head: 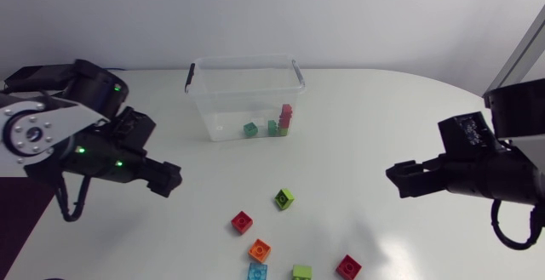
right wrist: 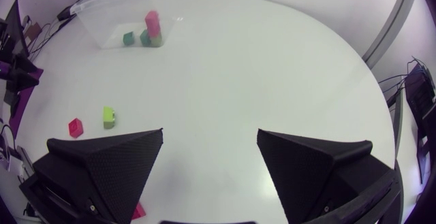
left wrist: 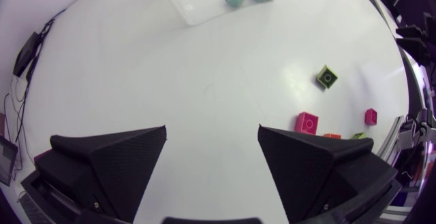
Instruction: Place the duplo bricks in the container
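Bricks lie loose on the table (head: 383,101), 6 of them, all on the near side of the container (head: 204,118) and well apart from it. Farthest from it are a pale blue brick (head: 256,271), a green brick (head: 301,272) and a red brick (head: 347,266). Closer come an orange brick (head: 260,250) and a second red brick (head: 242,222). The lime brick (head: 284,198) is closest to the container and sits turned at an angle.

Judging from this, the job is partly done and stands between picks, since neither arm carries anything. The next move calls for 1 arm to come down over a loose brick, square its fingers to 2 flat sides, close, lift, and clear the container's rim before letting go. The lime brick would need a turn of the wrist. The second red brick looks the easier reach for the left arm.

The left gripper (head: 169,178) is held above the table, nearer than the container and off to its left. Its 2 fingers are spread wide with nothing between them. The right gripper (head: 400,180) mirrors it well off to the container's right, also wide and empty. Both point inward, toward the loose bricks.

Beyond them the clear container stands with no lid on. Inside it, toward its right half, are 2 teal bricks (head: 250,129) and a pink stack (head: 286,114).
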Robot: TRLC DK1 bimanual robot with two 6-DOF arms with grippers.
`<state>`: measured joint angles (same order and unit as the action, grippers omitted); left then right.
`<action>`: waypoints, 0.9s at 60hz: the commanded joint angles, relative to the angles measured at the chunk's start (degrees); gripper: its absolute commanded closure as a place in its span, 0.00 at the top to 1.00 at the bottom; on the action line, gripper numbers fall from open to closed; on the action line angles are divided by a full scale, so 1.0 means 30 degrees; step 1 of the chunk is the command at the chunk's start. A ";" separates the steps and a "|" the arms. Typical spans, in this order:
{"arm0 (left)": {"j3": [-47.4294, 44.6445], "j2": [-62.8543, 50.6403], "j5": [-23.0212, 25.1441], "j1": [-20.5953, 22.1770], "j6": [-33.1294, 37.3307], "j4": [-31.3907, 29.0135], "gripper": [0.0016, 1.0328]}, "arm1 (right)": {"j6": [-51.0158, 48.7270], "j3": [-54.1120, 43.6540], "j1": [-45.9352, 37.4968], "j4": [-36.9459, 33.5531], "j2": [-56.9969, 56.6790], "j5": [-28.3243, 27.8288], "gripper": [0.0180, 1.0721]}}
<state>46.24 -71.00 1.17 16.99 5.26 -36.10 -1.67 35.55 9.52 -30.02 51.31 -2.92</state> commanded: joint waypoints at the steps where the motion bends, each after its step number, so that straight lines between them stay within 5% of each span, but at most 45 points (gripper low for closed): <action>1: 0.1111 -0.1733 0.0079 0.1220 0.0416 -0.0741 0.90 | 0.0001 0.0748 0.0782 -0.1097 0.0915 -0.0346 0.95; 14: 0.2195 -0.4751 0.0079 0.4033 0.0299 -0.1093 0.90 | -0.1669 -0.0043 0.1192 -0.2005 0.1295 -0.4125 0.95; 54: 0.6120 -1.1752 0.0108 0.7490 -0.0580 -0.2997 0.88 | -0.1025 -0.0161 0.6495 -0.2679 0.6041 -0.2338 0.95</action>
<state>63.16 -104.18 1.21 38.85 4.95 -44.10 -5.13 36.32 27.73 -37.34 68.31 -10.44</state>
